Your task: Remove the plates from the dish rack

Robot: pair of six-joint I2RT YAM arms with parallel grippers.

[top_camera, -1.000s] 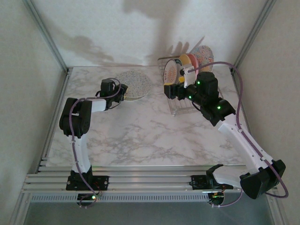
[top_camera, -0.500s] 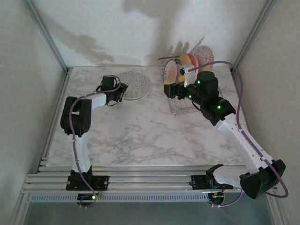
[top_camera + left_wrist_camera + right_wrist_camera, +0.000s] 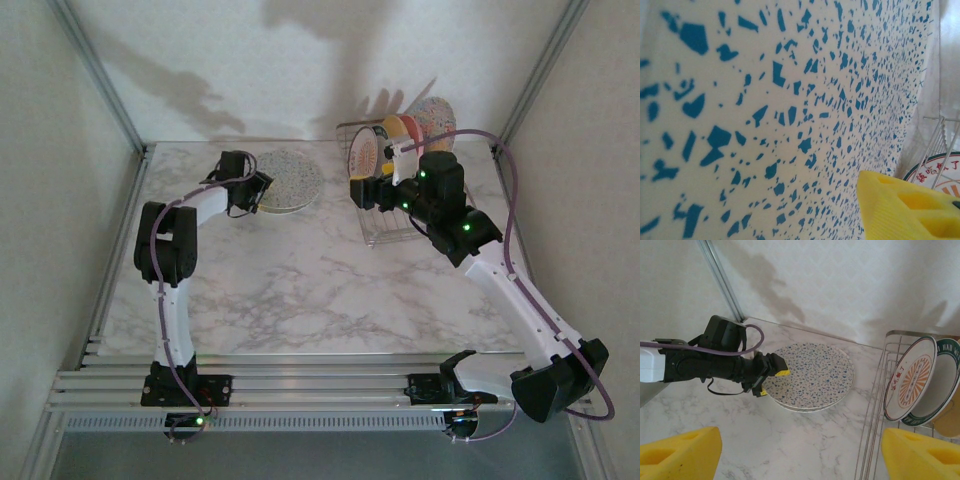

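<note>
**One plate lying flat, several more standing in the rack**

Finishing the set-down of the grey speckled plate (image 3: 292, 178), which is lying flat on the worktop (image 3: 300, 300) near its far edge, left of the dish rack (image 3: 383, 235) in the far right corner. Reaching the left gripper (image 3: 771, 382) in at that plate's left rim, with one yellow pad (image 3: 781, 372) over the rim and the other just off it. Not telling from these views whether pinching the rim or standing clear of it. Hovering the right gripper (image 3: 800, 452) beside the rack's left wall, jaws spread wide and carrying nothing.

Counting at least four plates upright in the wire slots:
- the white plate with the orange motif (image 3: 910, 377) frontmost
- a dark-rimmed plate (image 3: 946, 390) right behind it
- a yellow plate (image 3: 388, 130) further along
- the floral plate (image 3: 437, 118) at the back

Judging the step in hand as release and retreat on the left side, with the next pick falling to the right.

Calling next for:
- drawing the left fingers sideways off the rim without dragging the plate
- closing the right jaws over the top rim of the frontmost plate
- lifting it straight up out of its slot before swinging toward bare worktop
- minding the close neighbour behind and the wires on either side
</note>
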